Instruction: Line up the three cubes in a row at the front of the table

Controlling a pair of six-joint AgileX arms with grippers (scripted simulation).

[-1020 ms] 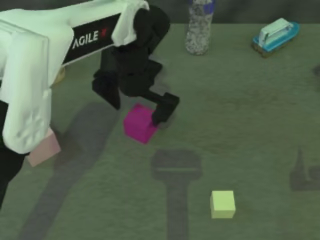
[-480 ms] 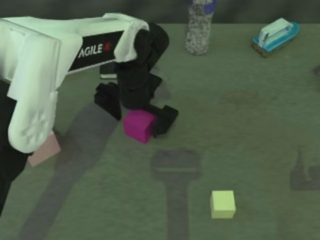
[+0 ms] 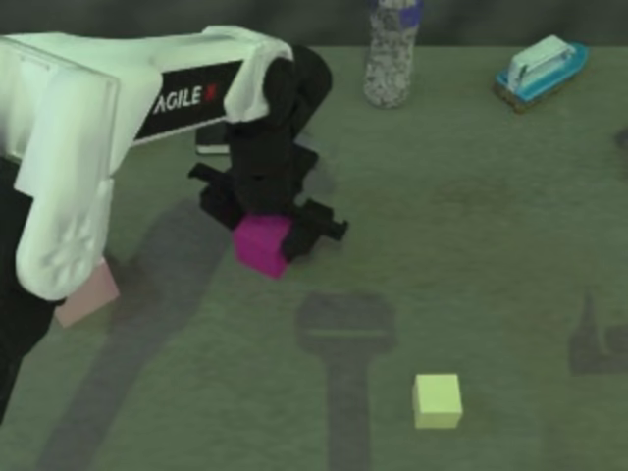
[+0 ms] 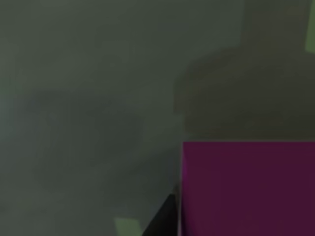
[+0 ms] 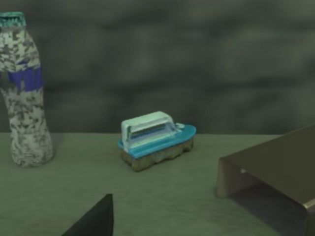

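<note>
My left gripper (image 3: 265, 231) is shut on the magenta cube (image 3: 261, 251) at the middle left of the table (image 3: 471, 245), one black finger on each side. In the left wrist view the magenta cube (image 4: 246, 187) is close up, with a dark fingertip (image 4: 165, 221) against its side. The pale pink cube (image 3: 88, 294) lies at the left edge, partly hidden under my left arm. Alone near the front, right of centre, sits the small yellow-green cube (image 3: 438, 400). My right arm is out of the top view. One fingertip (image 5: 101, 216) shows in its wrist view, holding nothing.
A speckled bottle (image 3: 391, 54) stands at the back centre. A blue-and-white brush-like object (image 3: 542, 69) lies at the back right. The right wrist view also shows a brown open-sided box (image 5: 275, 172) beside it. Arm shadows fall across the front of the table.
The left gripper came down around the magenta cube and its fingers closed on it. The cube shifted slightly left. The other cubes have not moved.
</note>
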